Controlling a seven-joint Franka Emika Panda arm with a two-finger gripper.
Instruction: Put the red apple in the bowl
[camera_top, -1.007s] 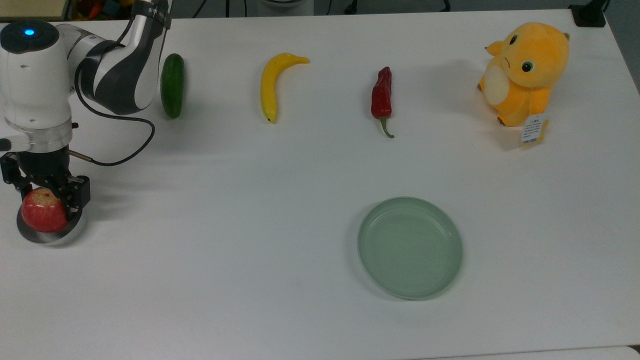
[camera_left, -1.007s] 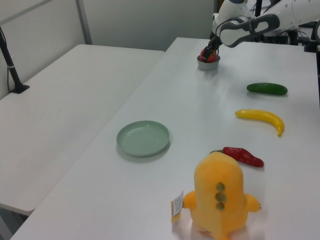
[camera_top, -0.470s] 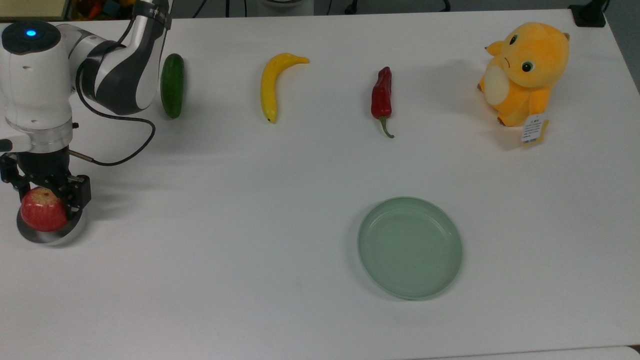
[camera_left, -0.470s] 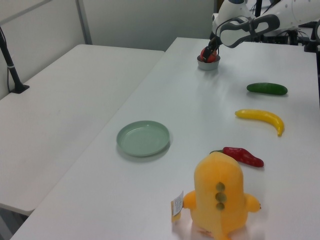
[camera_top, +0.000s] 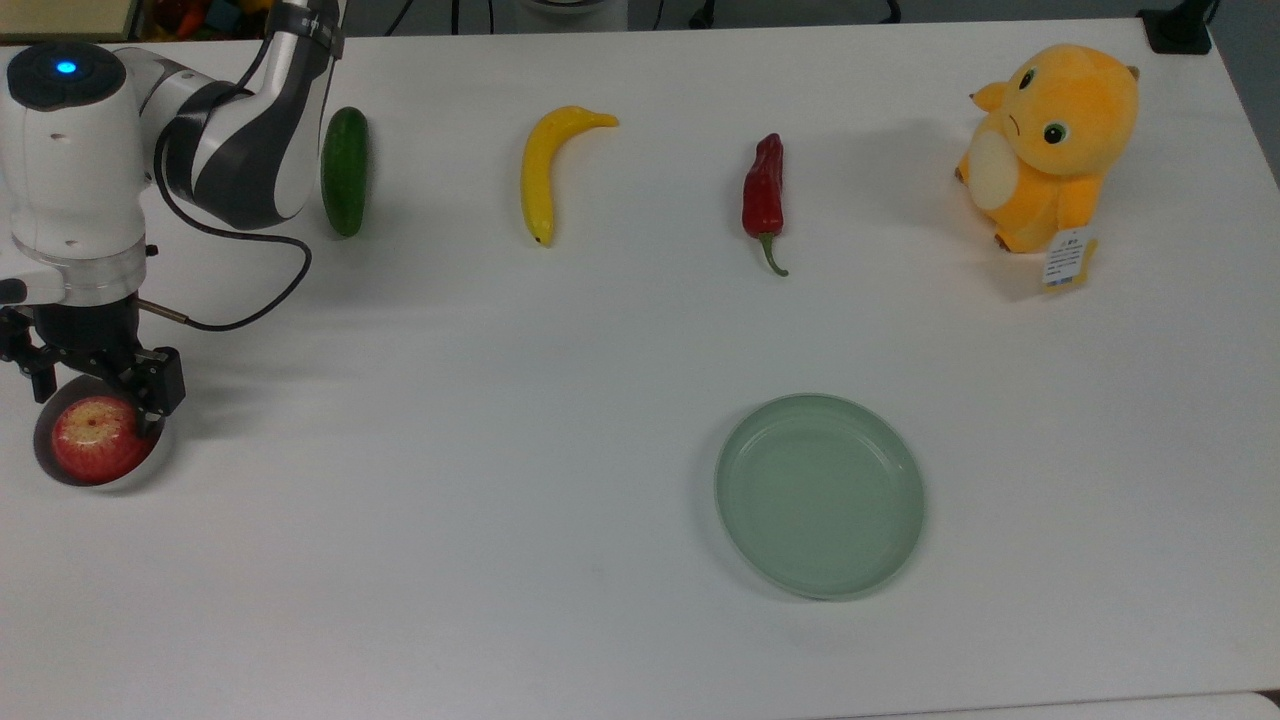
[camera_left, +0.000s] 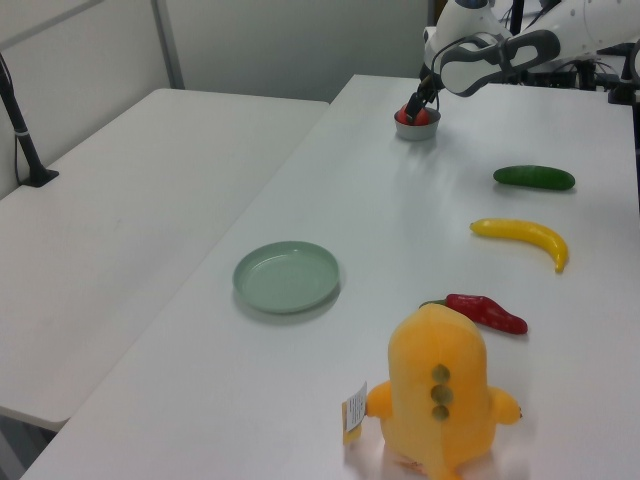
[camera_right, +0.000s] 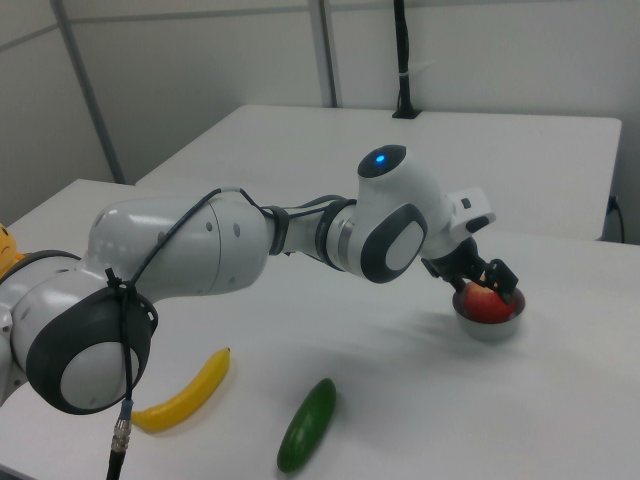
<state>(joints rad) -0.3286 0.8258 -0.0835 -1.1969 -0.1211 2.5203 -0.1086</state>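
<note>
Top view, glossy red apple, yellow-speckled top

One red apple, one light-grey bowl, one pale-green plate, one cucumber, one banana, one red chili pepper, one orange plush toy, one robot arm, two white worktops.

You are working on a white table with a matte top and soft, even overhead light. In the left view, a second white table stands just beside it on the left view's left, a narrow gap between them. A black post is clamped at its far edge. Pale grey partition walls with metal uprights close the far side.
</note>
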